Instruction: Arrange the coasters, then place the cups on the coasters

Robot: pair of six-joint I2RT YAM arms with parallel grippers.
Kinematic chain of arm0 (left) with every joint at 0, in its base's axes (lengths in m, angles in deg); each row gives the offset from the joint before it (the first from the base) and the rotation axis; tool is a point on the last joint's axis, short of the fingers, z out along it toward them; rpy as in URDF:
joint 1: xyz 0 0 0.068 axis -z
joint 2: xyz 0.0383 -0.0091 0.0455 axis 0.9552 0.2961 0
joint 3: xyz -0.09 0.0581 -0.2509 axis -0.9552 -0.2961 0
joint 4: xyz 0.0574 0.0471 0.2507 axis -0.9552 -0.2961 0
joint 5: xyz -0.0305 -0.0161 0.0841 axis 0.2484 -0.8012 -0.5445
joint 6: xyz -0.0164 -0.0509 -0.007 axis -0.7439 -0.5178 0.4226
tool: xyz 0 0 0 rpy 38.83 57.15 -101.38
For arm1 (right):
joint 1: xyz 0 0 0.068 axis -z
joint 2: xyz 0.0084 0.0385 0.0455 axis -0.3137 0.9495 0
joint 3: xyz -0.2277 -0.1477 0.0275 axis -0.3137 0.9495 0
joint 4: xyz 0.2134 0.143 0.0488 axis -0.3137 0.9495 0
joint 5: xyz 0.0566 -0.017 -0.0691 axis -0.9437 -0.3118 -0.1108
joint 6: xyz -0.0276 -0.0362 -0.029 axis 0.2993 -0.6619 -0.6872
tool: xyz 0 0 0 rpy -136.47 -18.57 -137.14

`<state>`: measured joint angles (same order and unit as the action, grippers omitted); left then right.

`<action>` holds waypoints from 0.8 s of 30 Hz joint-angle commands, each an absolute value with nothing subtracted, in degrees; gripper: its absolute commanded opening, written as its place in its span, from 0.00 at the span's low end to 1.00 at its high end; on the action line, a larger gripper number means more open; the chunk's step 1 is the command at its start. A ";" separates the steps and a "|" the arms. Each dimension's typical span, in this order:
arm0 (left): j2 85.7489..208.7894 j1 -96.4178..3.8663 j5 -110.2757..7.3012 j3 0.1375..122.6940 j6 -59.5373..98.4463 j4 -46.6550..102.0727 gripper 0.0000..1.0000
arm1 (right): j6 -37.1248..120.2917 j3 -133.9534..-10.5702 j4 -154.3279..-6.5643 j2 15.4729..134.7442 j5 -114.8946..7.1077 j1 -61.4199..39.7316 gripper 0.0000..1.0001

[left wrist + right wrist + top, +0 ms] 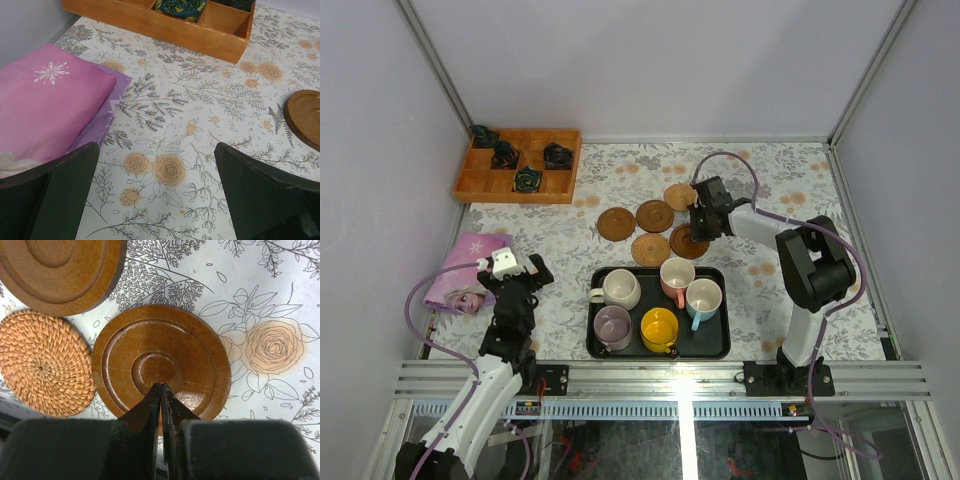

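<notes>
Several round coasters lie behind the tray: wooden ones, two woven ones and a dark wooden one. My right gripper is shut, its tips over the middle of the dark coaster, which lies flat beside a woven coaster. The black tray holds the cups: cream, pink-handled, blue-handled, lilac, yellow. At the left, my left gripper hangs open over bare cloth.
A wooden compartment box with dark items stands at the back left. A pink cloth bundle lies beside the left gripper. In the left wrist view the box, the bundle and one coaster's edge show.
</notes>
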<state>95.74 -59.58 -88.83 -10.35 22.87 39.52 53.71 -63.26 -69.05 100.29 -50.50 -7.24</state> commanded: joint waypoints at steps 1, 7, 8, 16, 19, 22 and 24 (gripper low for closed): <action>95.59 -59.31 -90.40 -12.51 22.34 42.83 1.00 | 55.49 -66.60 -66.50 102.10 -49.48 -7.64 0.07; 95.59 -59.31 -90.42 -12.51 22.35 42.83 1.00 | 57.37 -68.61 -59.12 104.62 -38.73 -5.38 0.04; 95.59 -59.33 -90.42 -12.50 22.34 42.83 1.00 | 58.01 -68.61 -58.21 104.94 -37.97 -4.23 0.04; 95.57 -59.33 -90.42 -12.50 22.33 42.85 1.00 | 59.83 -65.84 -57.67 103.20 -34.17 4.21 0.05; 95.59 -59.33 -90.38 -12.49 22.34 42.84 1.00 | 58.10 -66.27 -58.85 102.02 -35.47 4.75 0.05; 95.58 -59.39 -90.41 -12.50 22.35 42.88 1.00 | 57.36 -67.00 -60.29 100.70 -37.02 4.73 0.05; 95.59 -59.33 -90.43 -12.51 22.34 42.88 1.00 | 56.70 -67.89 -61.06 99.47 -37.95 4.67 0.05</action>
